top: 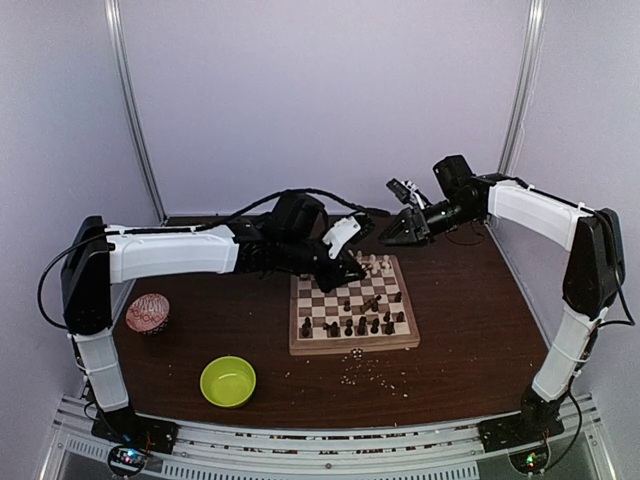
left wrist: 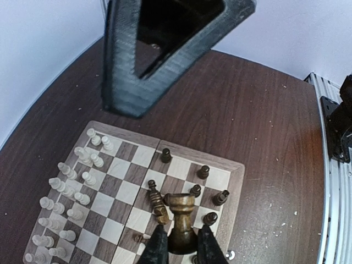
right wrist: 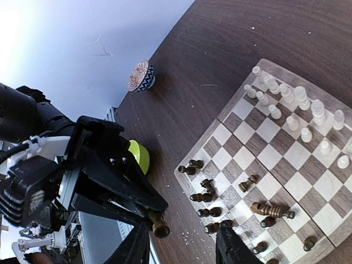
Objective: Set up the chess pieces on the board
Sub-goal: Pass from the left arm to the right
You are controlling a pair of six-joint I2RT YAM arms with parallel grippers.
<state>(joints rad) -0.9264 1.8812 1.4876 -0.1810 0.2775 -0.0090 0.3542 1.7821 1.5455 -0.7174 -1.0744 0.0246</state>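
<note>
Your left arm (top: 170, 253) and right arm (top: 535, 208) wear glossy white shells over their long links, with matte black housings at every joint. Black cables (top: 300, 192) arc above the left arm, and another loops off its shoulder. The left gripper (top: 345, 268) and right gripper (top: 405, 232) are black, with tapering dark fingers (right wrist: 236, 245); a white cover (top: 340, 235) sits just behind the left one. Black bases (top: 130, 430) anchor both.

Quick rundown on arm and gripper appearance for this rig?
Both the left arm and right arm have white link shells with black joints and loose black cables. The left gripper and right gripper have black, tapered fingers. No markings legible.
</note>
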